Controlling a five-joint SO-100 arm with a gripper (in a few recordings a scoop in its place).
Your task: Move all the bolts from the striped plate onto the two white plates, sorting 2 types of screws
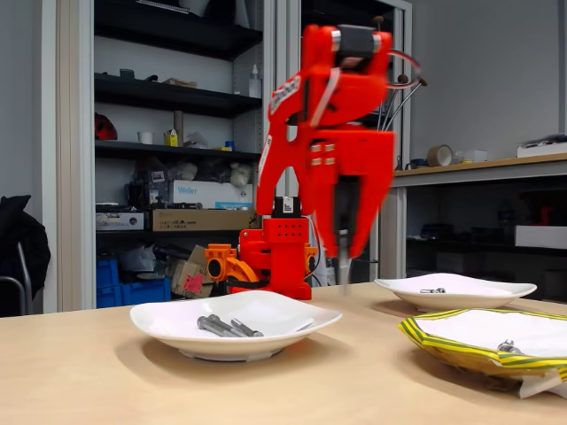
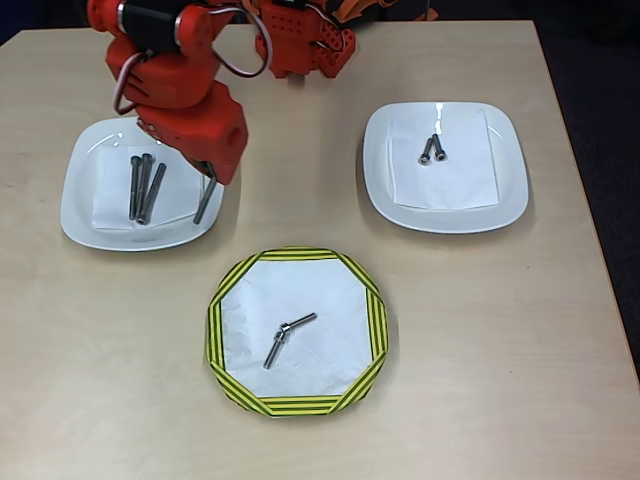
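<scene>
Overhead, the orange plastic arm's tool (image 2: 205, 195) hangs above the right rim of the left plain white wavy-rimmed plate (image 2: 80, 205), with a long grey metal bolt (image 2: 204, 203) hanging down from its tip; how far the jaws stand apart cannot be told, since the orange body covers them from above and the fixed view shows the tool (image 1: 344, 257) blurred, the bolt (image 1: 344, 266) pointing straight down, clear of the pale wooden tabletop (image 2: 500, 350). Three more long slender grey bolts (image 2: 143, 187) lie close together on that left plate, on a white paper sheet, running roughly near to far; in the fixed view they rest as a low cluster (image 1: 226, 327) in the plate's (image 1: 159, 323) middle. To the far right, the second plain white plate (image 2: 510, 200) holds two short stubby grey bolts (image 2: 432, 149) side by side, touching or nearly so. Nearest the camera in the overhead view, the shallow paper plate with a yellow and dark green striped rim (image 2: 215, 330) carries two bolts at its white centre: one longer bolt (image 2: 274, 349) and one shorter bolt (image 2: 300, 322), their ends meeting in a shallow bend. Behind the tabletop stand dark shelves (image 1: 168, 97) with boxes.
</scene>
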